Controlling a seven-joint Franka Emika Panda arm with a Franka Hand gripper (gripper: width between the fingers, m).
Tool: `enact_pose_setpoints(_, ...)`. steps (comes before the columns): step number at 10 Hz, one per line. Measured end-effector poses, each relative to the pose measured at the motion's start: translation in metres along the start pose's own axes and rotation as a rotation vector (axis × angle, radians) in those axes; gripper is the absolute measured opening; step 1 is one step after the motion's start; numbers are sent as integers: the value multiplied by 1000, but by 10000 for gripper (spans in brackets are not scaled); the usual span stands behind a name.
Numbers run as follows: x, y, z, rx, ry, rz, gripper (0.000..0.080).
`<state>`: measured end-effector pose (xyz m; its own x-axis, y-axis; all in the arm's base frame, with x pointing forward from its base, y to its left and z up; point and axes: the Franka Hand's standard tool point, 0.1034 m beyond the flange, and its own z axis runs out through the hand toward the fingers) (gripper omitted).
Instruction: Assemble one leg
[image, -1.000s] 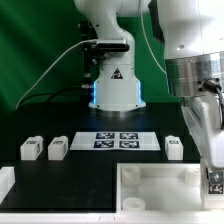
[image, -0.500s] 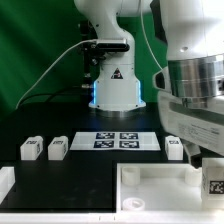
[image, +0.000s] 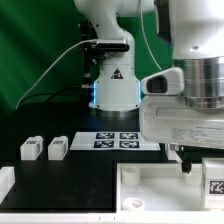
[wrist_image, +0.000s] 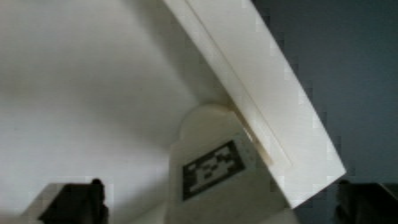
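1. The job looks only partly done. In the exterior view, two small white legs (image: 30, 149) (image: 57, 148) sit side by side on the black table (image: 70, 185) at the middle left of the frame. Nobody is touching them.

2. The marker board (image: 112, 140) lies flat in the middle of the frame, just in front of the robot's base (image: 113, 88).

3. The wide white tray part (image: 150, 185) sits at the lower right of the frame. A tagged leg (image: 214, 178) shows at the far right edge, just inside the tray. I think this is the leg being worked on now.

4. In the wrist view, that leg (wrist_image: 217, 160) is in the lower middle of the frame, with its tag facing the camera. It sits against the slanted rim of the tray part (wrist_image: 258, 90). I cannot tell if it is all the way in place yet.

5. The gripper (image: 195, 160) hangs low on the right side of the exterior view, over the tray.

6. In the wrist view, the two dark fingertips (wrist_image: 71, 202) show at the lower corners, far apart from each other. So the jaws are spread wide. The leg sits between them, but they hold nothing.
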<state>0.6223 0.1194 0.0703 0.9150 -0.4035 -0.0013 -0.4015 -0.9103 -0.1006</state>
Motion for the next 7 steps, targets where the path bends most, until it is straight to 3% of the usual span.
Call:
enact_pose_setpoints(1, -1, 0, 0, -8, 2, -124, 649)
enact_pose_setpoints(3, 0, 1, 0, -7, 2, -136, 396)
enact_pose_setpoints(4, 0, 1, 0, -7, 2, -114, 396)
enact_pose_setpoints(5, 0, 1, 0, -7, 2, -117, 291)
enact_pose_setpoints(7, 0, 0, 0, 0, 0, 82, 291)
